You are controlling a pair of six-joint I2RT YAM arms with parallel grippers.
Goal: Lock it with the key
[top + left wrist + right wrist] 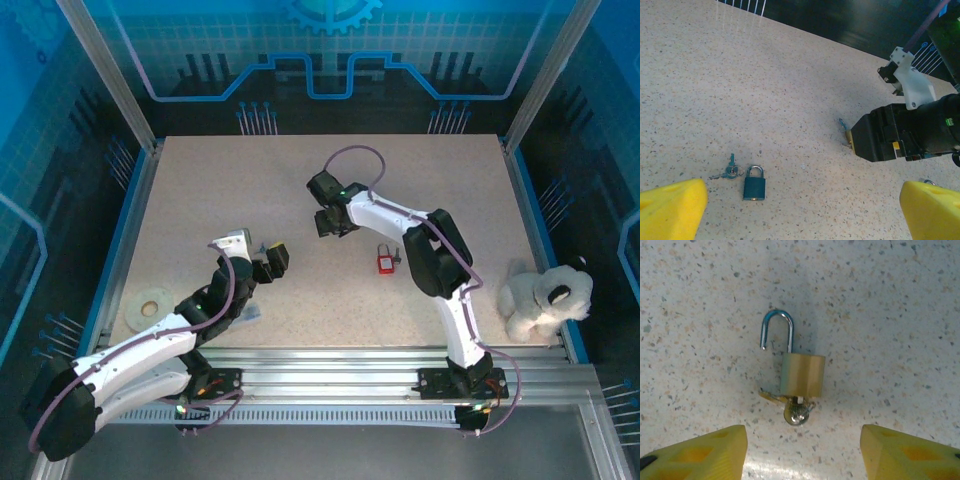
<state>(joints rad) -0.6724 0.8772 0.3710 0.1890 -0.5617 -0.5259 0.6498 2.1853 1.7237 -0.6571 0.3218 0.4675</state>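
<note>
**On the tabletop (790, 100), locking not yet begun**

Your right claw (802, 440) hangs half-spread over the brass padlock (802, 375), gripping nothing. The padlock's shackle (777, 313) stands open, and a small key (797, 412) is stuck in its base. Your left claw (802, 192) gapes wide and empty. The teal-headed key (730, 169) lies untouched just beside the teal padlock (754, 186). Grasping and turning it remain, I judge.

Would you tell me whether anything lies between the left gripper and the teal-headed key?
Nothing visible does: only bare table separates the open left gripper from the key; a padlock lies beside it.
</note>
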